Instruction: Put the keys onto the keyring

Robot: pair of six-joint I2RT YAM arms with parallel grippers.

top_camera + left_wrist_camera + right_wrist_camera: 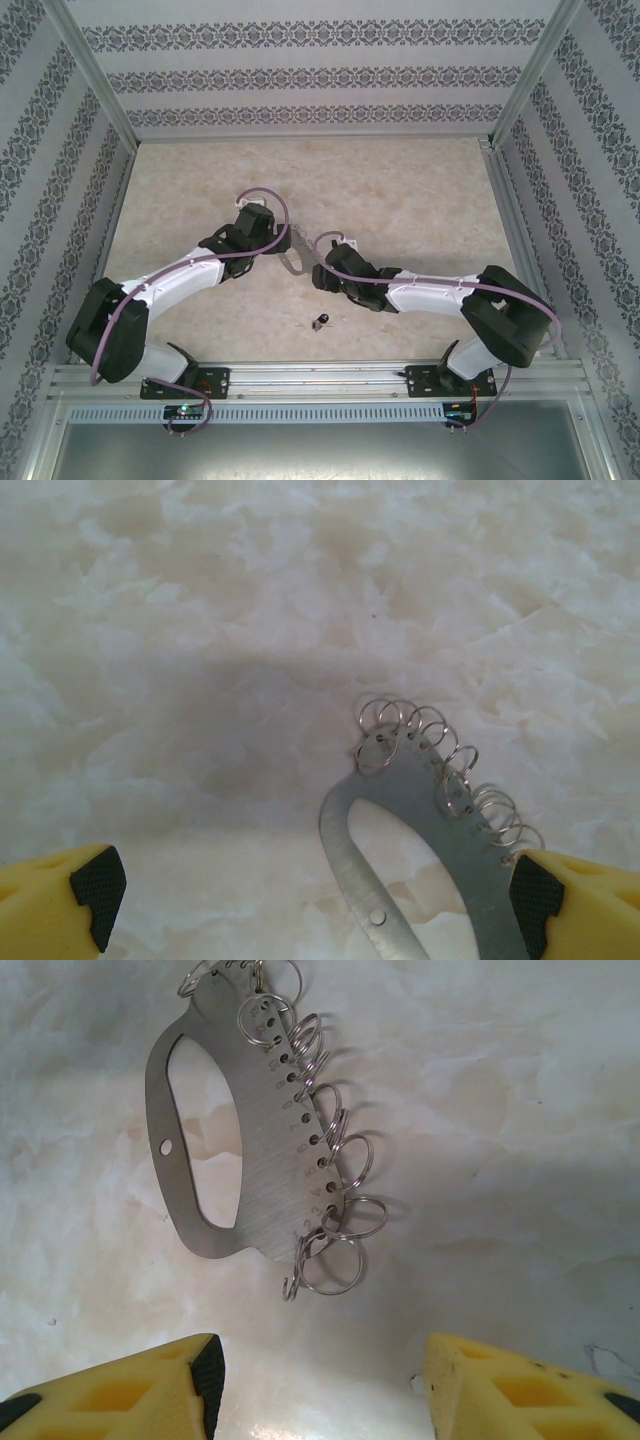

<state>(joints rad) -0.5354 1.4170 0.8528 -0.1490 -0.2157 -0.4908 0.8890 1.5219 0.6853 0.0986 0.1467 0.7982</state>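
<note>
Near the table (430, 200) centre, the keyring (292, 256) lies flat between the wide-open left gripper (310, 895) and the half-open right gripper (320, 1380), both empty; the key (320, 321), apart toward the near edge, is not yet threaded.

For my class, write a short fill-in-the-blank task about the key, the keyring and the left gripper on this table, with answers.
1. The key has a ___ head.
2. The key lies ___ the arm bases than the keyring does.
3. The left gripper stands ___.
4. Its fingers are coloured ___.
Missing words: black; nearer to; open; yellow.
</note>
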